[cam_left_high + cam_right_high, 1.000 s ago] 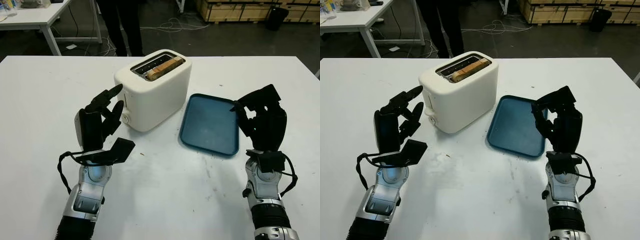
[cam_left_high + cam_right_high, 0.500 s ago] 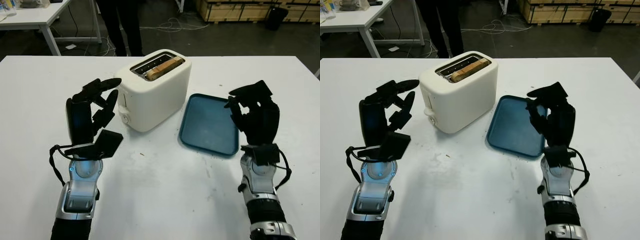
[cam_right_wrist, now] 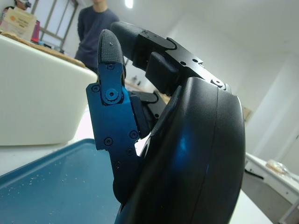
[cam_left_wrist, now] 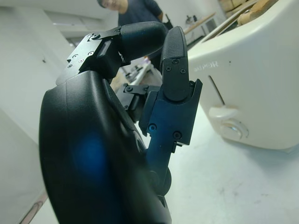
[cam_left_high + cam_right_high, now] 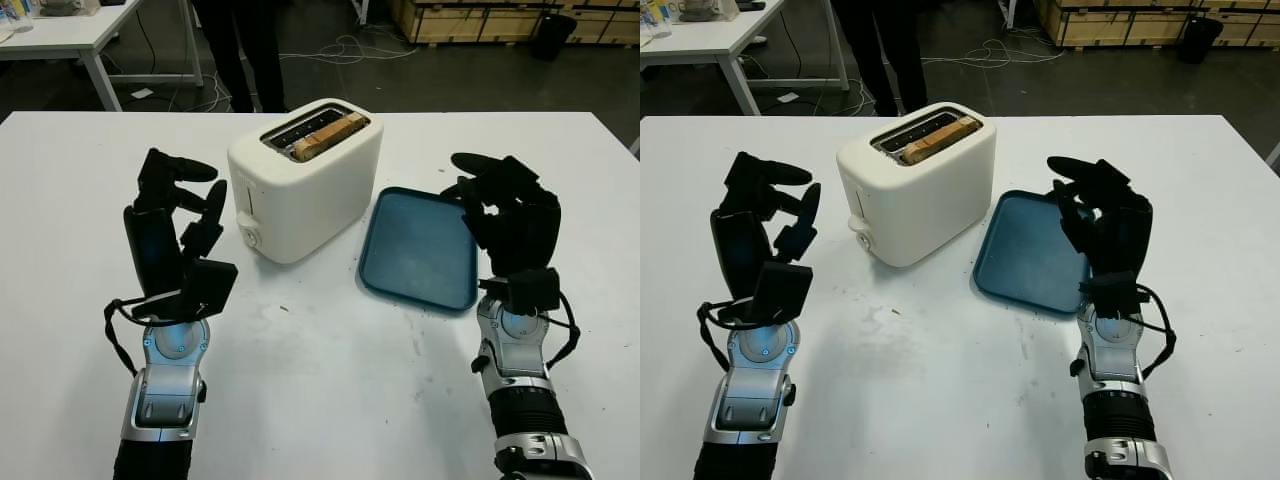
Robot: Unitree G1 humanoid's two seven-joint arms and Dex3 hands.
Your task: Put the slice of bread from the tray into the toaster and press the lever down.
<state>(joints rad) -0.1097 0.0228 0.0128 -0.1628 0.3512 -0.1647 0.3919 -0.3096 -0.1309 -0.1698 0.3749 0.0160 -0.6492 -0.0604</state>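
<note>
The white toaster stands mid-table with the slice of bread in its right-hand slot, the crust showing at the top. Its lever sits at the low end of its slit, above a round dial. The blue tray lies to the right of the toaster with only crumbs in it. My left hand is raised upright a little left of the toaster's lever end, nearly closed and apart from it. My right hand is raised over the tray's right edge, open, holding nothing.
A person's legs stand behind the table's far edge. Another white table is at the back left and wooden crates at the back right. Cables lie on the dark floor. White tabletop stretches to both sides and in front.
My left hand has drawn back leftward from the toaster's lever end and turned more upright. My right hand has shifted slightly left and its fingers have stretched out. Toaster, bread and tray stayed put.
</note>
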